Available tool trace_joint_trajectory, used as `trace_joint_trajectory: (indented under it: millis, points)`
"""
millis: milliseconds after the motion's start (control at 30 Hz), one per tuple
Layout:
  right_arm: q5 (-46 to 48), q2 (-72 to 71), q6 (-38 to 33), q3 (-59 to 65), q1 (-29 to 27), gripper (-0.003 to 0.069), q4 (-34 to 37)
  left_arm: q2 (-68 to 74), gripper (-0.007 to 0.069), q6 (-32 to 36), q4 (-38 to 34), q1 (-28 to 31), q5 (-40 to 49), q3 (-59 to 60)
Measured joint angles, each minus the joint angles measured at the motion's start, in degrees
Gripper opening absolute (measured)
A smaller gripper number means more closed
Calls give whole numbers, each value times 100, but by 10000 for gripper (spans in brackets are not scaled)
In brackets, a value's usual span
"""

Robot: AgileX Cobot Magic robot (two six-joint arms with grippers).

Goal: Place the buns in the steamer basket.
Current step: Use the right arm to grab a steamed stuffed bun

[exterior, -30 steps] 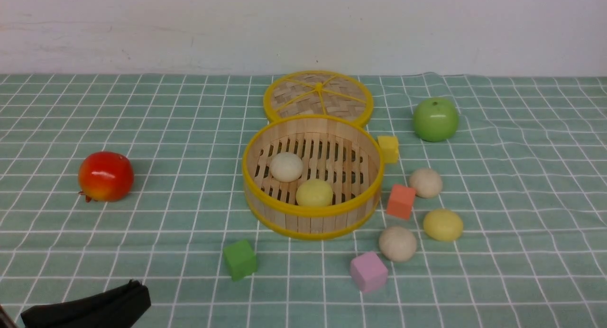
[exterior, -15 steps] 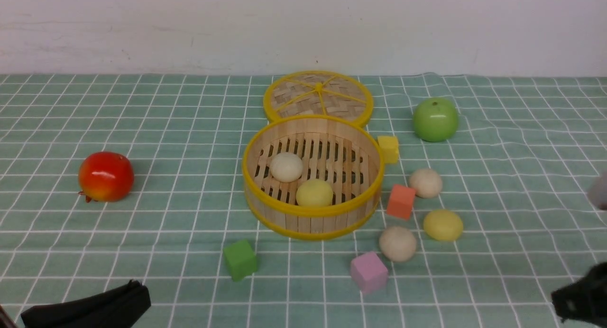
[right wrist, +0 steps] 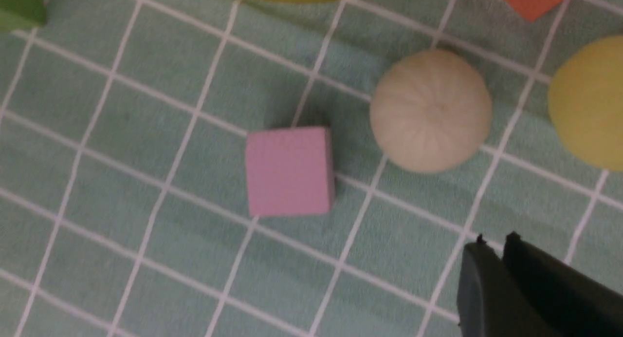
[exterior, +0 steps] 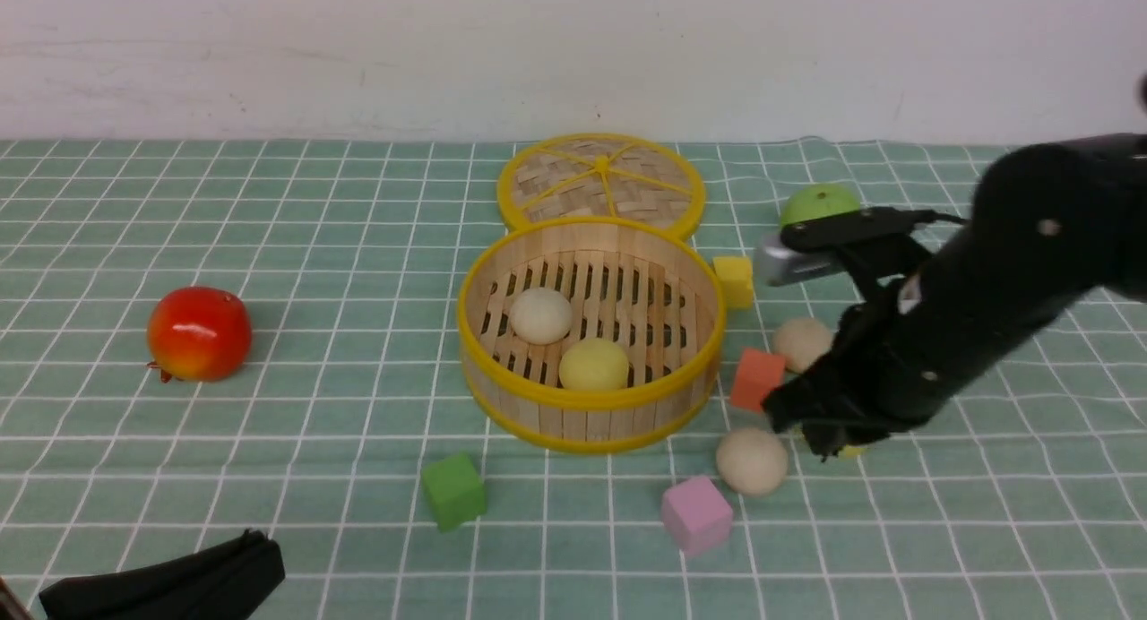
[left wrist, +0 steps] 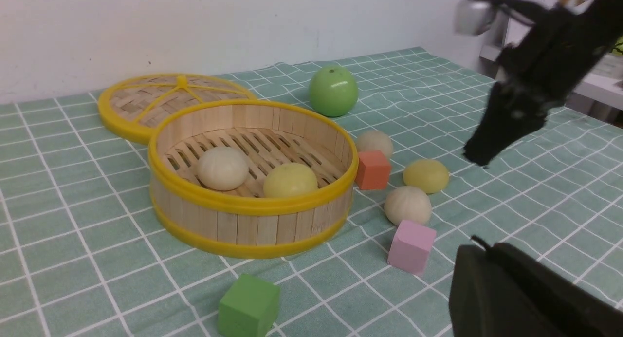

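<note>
Two buns [exterior: 540, 314] lie inside the steamer basket [exterior: 587, 416]. Three more rest on the tabletop [exterior: 314, 423] just to its right: two beige buns [exterior: 751, 460] and one yellow bun [left wrist: 426, 175].

The right pincer [right wrist: 494, 247], narrow and empty, hovers near the yellow bun. The left pincer [exterior: 255, 557] is closed and idle.

The buns appear light, smooth and prone to rolling. Widen the jaws, grasp across the widest girth and squeeze gently.

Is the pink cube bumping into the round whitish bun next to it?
Apart. The right wrist view shows a strip of green cloth between the pink cube and the off-white bun.
</note>
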Motion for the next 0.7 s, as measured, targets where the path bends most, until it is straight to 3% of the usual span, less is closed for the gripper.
trace_joint_trajectory:
  millis: [67, 167, 333, 700]
  points:
    - [-84, 235, 33, -98, 0, 116, 0, 0, -13, 0, 0, 0, 0, 0]
    - [-426, 721, 52, -310, 0, 223, 0, 0, -11, 0, 0, 0, 0, 0]
    - [-733, 895, 56, -330, 0, 308, 40, 0, -10, 0, 0, 0, 0, 0]
    - [-954, 969, 50, -330, 150, 304, 45, 0, -1, 0, 0, 0, 0, 0]
